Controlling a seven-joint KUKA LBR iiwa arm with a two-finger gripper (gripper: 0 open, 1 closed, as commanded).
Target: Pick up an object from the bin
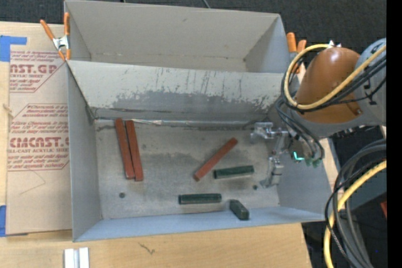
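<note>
Well left of the slanted red-brown stick (215, 159), two matching sticks (129, 149) lie side by side on the floor of the bin (81, 154). Just right of the slanted stick's lower end lies a dark green bar (233, 171). Right again, the gripper (271, 157) hangs spread and empty. Its orange cover (326, 81) hides the bin's right rim.
</note>
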